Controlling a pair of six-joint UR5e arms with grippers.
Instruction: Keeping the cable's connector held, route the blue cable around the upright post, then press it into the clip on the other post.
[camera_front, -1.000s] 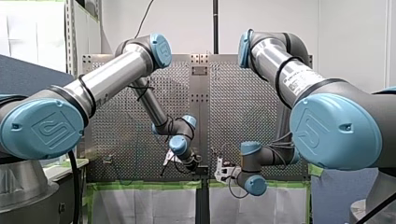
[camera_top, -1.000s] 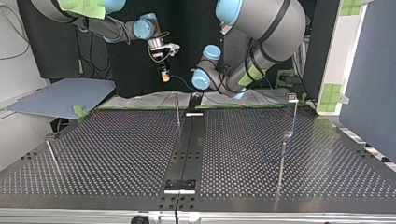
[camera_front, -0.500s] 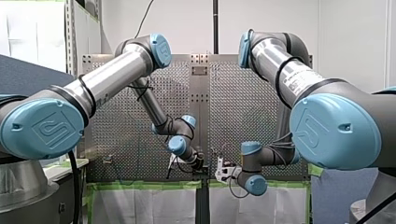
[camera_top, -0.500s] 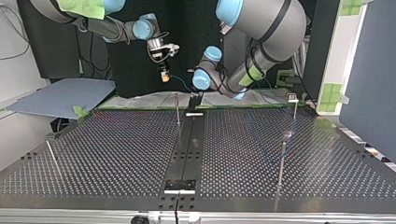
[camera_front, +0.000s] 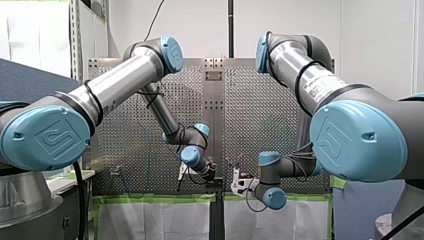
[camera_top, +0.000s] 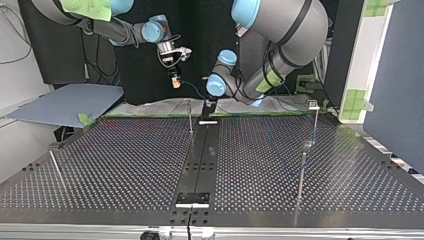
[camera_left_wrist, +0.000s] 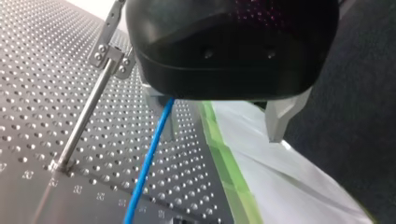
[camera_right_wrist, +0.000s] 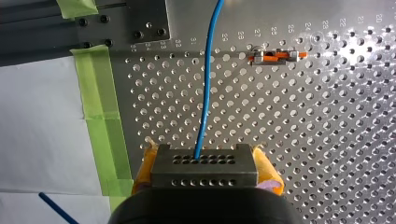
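The perforated table (camera_top: 125, 160) filled the top view, with both grippers hanging at its far edge. My right gripper (camera_right_wrist: 205, 179) had its yellow pads clamped on the grey connector (camera_right_wrist: 204, 163), and the blue cable (camera_right_wrist: 205, 93) ran away from it. My left gripper (camera_left_wrist: 224, 135) stood wide open, the cable passing beside one finger, near an upright post (camera_left_wrist: 86, 116).

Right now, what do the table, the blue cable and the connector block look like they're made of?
Table: bare metal, shiny, glare across its drilled holes. Blue cable: probably plastic-jacketed, smooth, bending softly. Connector block: likely metal, dull grey, sharp edges, rows of holes.
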